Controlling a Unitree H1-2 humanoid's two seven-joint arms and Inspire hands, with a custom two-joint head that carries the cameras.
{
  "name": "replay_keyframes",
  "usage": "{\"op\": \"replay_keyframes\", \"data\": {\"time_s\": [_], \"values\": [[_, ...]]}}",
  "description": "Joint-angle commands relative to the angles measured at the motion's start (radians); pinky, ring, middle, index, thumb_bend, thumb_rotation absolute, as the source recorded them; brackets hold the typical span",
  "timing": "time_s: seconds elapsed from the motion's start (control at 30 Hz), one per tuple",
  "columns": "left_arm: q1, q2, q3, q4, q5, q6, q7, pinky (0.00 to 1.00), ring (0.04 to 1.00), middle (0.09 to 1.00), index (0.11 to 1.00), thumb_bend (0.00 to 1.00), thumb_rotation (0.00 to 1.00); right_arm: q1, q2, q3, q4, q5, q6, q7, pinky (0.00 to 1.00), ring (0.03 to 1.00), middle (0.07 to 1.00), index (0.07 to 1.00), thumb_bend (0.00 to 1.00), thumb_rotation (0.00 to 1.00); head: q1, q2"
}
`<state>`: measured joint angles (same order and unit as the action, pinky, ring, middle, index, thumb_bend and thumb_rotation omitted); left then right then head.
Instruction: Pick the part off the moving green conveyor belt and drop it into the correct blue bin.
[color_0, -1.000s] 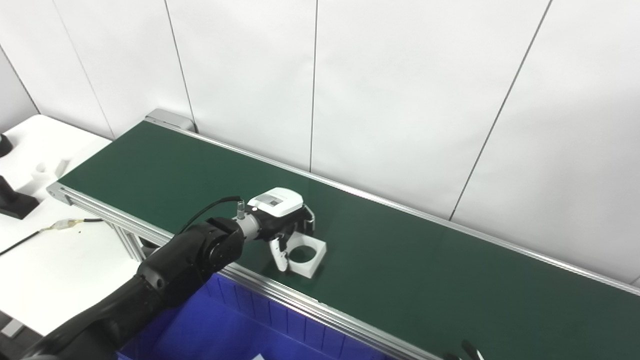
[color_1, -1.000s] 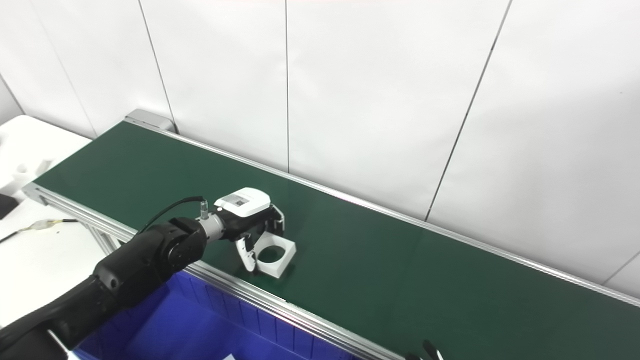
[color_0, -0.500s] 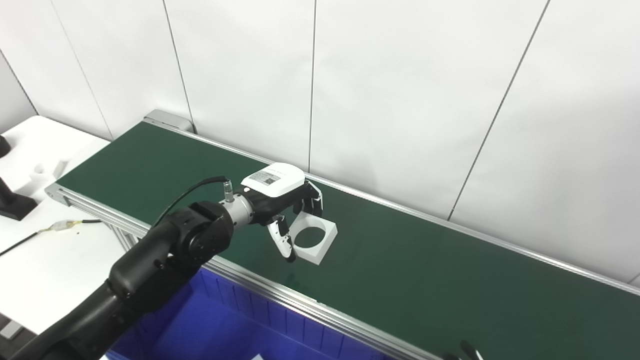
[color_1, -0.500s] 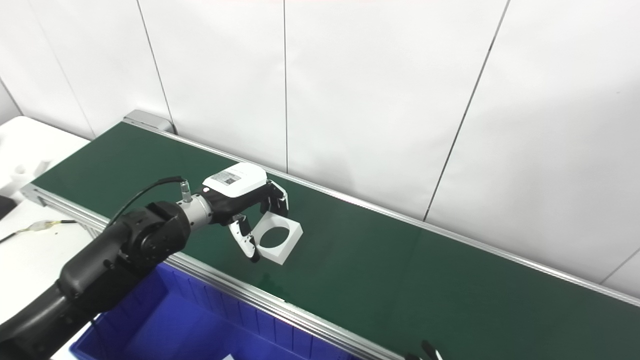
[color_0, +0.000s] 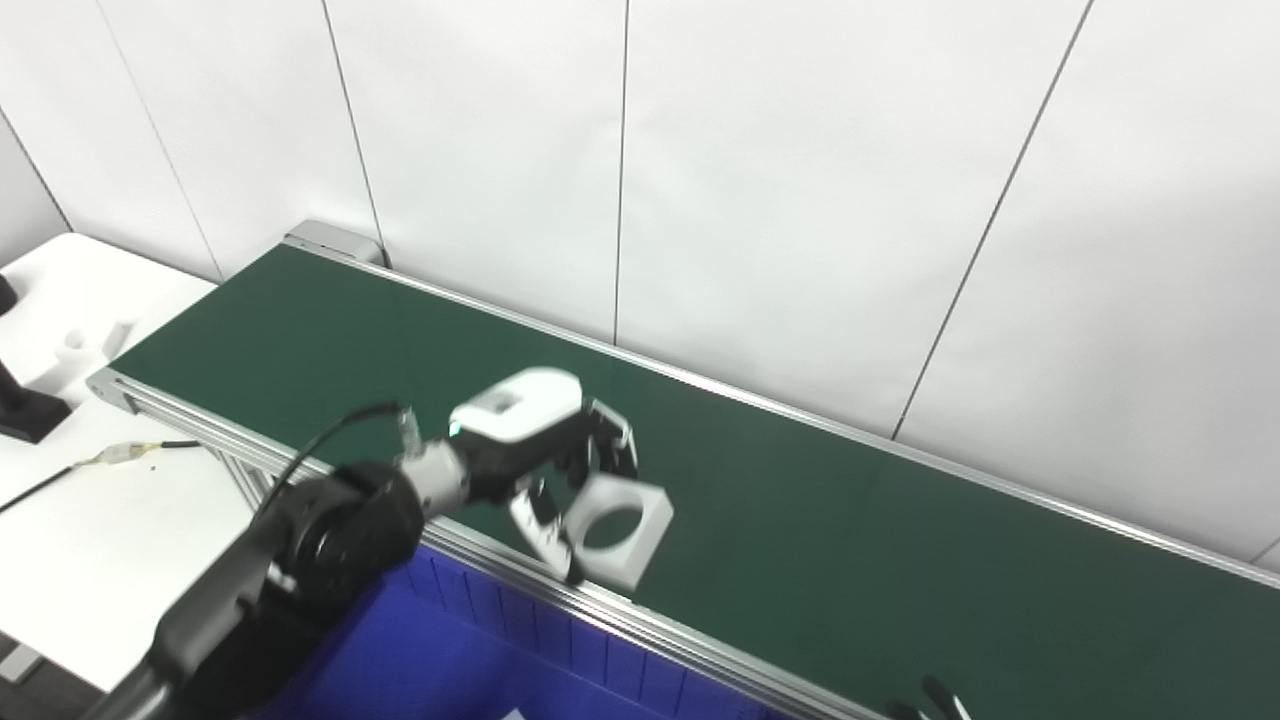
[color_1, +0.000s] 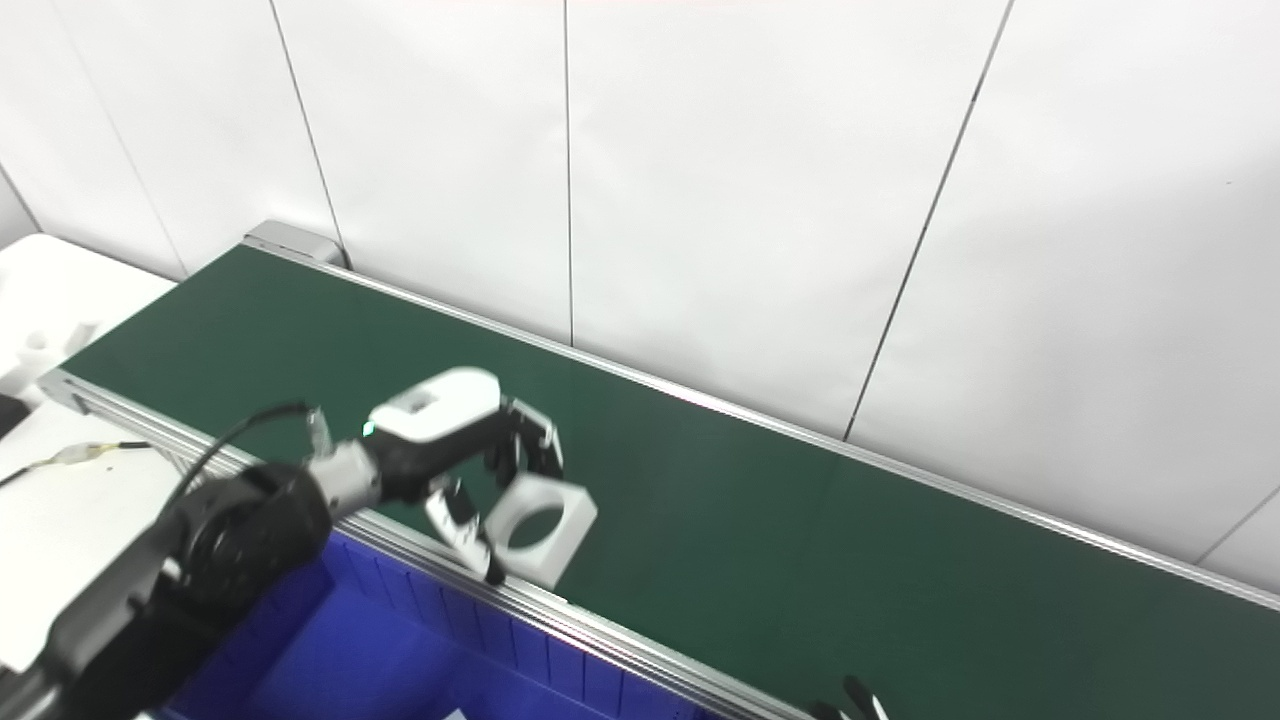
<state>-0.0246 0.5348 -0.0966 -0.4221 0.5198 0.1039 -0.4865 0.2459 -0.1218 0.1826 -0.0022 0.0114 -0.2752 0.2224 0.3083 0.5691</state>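
Note:
My left hand (color_0: 545, 455) is shut on a white square part with a round hole (color_0: 620, 530) and holds it in the air above the near edge of the green conveyor belt (color_0: 850, 540). The part also shows in the right eye view (color_1: 545, 528), pinched between fingers and thumb. A blue bin (color_0: 440, 660) lies below the belt's near rail, under my left arm. Of my right hand only dark fingertips (color_0: 935, 700) show at the bottom edge; I cannot tell its state.
The belt's silver near rail (color_0: 650, 625) runs diagonally behind the bin. A white table (color_0: 90, 500) with a cable and a black object stands at the left. White wall panels rise behind the belt.
My left hand lifted the white part off the belt, then carried it back toward the near rail and the blue bin. The arm is motion-blurred now.

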Motion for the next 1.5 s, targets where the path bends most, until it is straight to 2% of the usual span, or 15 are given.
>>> {"op": "replay_keyframes", "data": {"time_s": [0.0,0.07,0.23,0.53,0.57,0.6,0.63,0.67,0.7,0.73,0.77,0.8,0.9,1.17,1.47], "values": [[0.003,-0.004,0.024,-0.042,-0.020,0.011,0.032,0.33,0.379,0.449,0.502,0.52,0.00,-0.004,-0.001,-0.003,-0.031,-0.005,-0.052,-0.002,0.65,0.774,0.845,0.953,0.75,0.46,-0.007,0.010],[0.024,-0.014,0.026,-0.051,-0.021,0.005,0.036,0.31,0.364,0.443,0.502,0.52,0.00,-0.003,-0.001,-0.002,-0.041,-0.006,-0.046,-0.002,0.65,0.774,0.844,0.951,0.75,0.46,-0.015,0.022],[0.085,-0.043,0.026,-0.075,-0.031,-0.002,0.053,0.35,0.397,0.455,0.497,0.52,0.00,0.005,-0.003,-0.001,-0.071,-0.002,-0.027,-0.001,0.66,0.777,0.846,0.951,0.75,0.44,-0.027,0.047],[0.200,-0.093,0.028,-0.130,-0.066,0.001,0.071,0.41,0.438,0.474,0.493,0.52,0.00,0.014,-0.011,-0.003,-0.144,0.009,0.035,0.001,0.67,0.774,0.844,0.948,0.75,0.42,-0.039,0.132],[0.208,-0.094,0.028,-0.138,-0.069,0.006,0.066,0.40,0.428,0.469,0.495,0.52,0.00,0.014,-0.012,-0.005,-0.153,0.011,0.043,0.000,0.67,0.770,0.843,0.946,0.75,0.42,-0.039,0.155],[0.212,-0.094,0.028,-0.144,-0.071,0.010,0.064,0.39,0.427,0.469,0.495,0.52,0.00,0.014,-0.013,-0.006,-0.159,0.012,0.050,0.000,0.67,0.770,0.843,0.946,0.75,0.42,-0.039,0.155],[0.221,-0.092,0.028,-0.151,-0.073,0.014,0.059,0.39,0.425,0.468,0.496,0.52,0.00,0.012,-0.014,-0.008,-0.165,0.014,0.058,-0.001,0.67,0.769,0.843,0.945,0.75,0.42,-0.041,0.184],[0.227,-0.090,0.028,-0.157,-0.075,0.017,0.056,0.37,0.416,0.469,0.494,0.52,0.00,0.011,-0.015,-0.009,-0.169,0.016,0.063,-0.001,0.67,0.767,0.841,0.945,0.76,0.42,-0.041,0.189],[0.234,-0.087,0.028,-0.166,-0.081,0.026,0.051,0.36,0.410,0.469,0.494,0.52,0.00,0.008,-0.015,-0.011,-0.178,0.016,0.075,-0.001,0.67,0.765,0.840,0.945,0.76,0.43,-0.039,0.221],[0.238,-0.086,0.029,-0.173,-0.085,0.033,0.047,0.35,0.401,0.467,0.494,0.52,0.00,0.007,-0.016,-0.013,-0.185,0.017,0.085,-0.001,0.67,0.763,0.840,0.943,0.77,0.44,-0.038,0.225],[0.243,-0.086,0.029,-0.183,-0.092,0.045,0.042,0.34,0.395,0.466,0.494,0.52,0.00,0.004,-0.017,-0.015,-0.194,0.017,0.096,-0.002,0.66,0.762,0.839,0.942,0.77,0.44,-0.035,0.252],[0.246,-0.087,0.028,-0.189,-0.096,0.054,0.040,0.34,0.395,0.465,0.494,0.52,0.00,0.002,-0.018,-0.017,-0.199,0.017,0.103,-0.003,0.66,0.757,0.836,0.939,0.78,0.46,-0.035,0.252],[0.259,-0.091,0.023,-0.202,-0.096,0.064,0.039,0.35,0.397,0.460,0.497,0.52,0.00,-0.002,-0.022,-0.025,-0.214,0.016,0.112,-0.003,0.65,0.748,0.828,0.935,0.80,0.47,-0.029,0.293],[0.289,-0.092,0.015,-0.223,-0.088,0.078,0.040,0.34,0.400,0.464,0.497,0.52,0.00,-0.008,-0.029,-0.039,-0.240,0.019,0.138,-0.001,0.63,0.726,0.809,0.925,0.79,0.48,-0.027,0.352],[0.275,-0.086,-0.017,-0.217,-0.008,0.050,0.036,0.35,0.390,0.455,0.501,0.52,0.00,-0.017,-0.036,-0.046,-0.254,0.009,0.153,0.000,0.62,0.712,0.804,0.924,0.79,0.52,-0.038,0.368]]}}
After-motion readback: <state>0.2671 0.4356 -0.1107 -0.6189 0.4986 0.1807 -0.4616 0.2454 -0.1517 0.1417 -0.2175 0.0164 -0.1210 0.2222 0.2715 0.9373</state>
